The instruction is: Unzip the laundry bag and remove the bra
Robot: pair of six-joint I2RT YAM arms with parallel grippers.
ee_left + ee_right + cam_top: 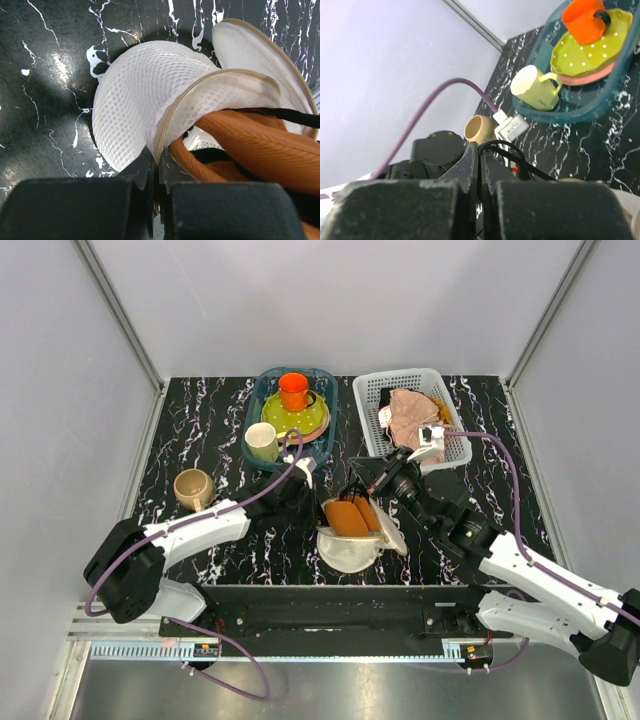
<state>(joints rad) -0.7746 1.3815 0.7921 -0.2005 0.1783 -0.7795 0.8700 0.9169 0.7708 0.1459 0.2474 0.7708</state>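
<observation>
Finds the laundry bag point(348, 552) unzipped and gaping on the black marbled table point(200, 430), lying between the 2 arms. Shows the bra point(352, 517) half out of the bag's mouth, its orange padded cups hanging in the opening and its black straps running away from the bag. Has the left gripper point(156, 172) at the bag's left side, fingers pressed together on the beige zip-edged rim, with white mesh bulging above them. Has the right gripper point(479, 157) just beyond the bag, fingers squeezed tight on a thin black strap of the bra, a loop of it standing out past the tips. Places a teal tray point(585, 114) beyond the bag to the left, with 1 orange mug point(293, 390), 1 yellow-green dotted plate point(300, 423) and 1 pale yellow mug point(262, 442) in it. Places a tan cup point(192, 489) left of the bag, well apart. Places a white lattice basket point(365, 408) beyond the bag to the right, with a pale pink cloth point(408, 412) in it.
</observation>
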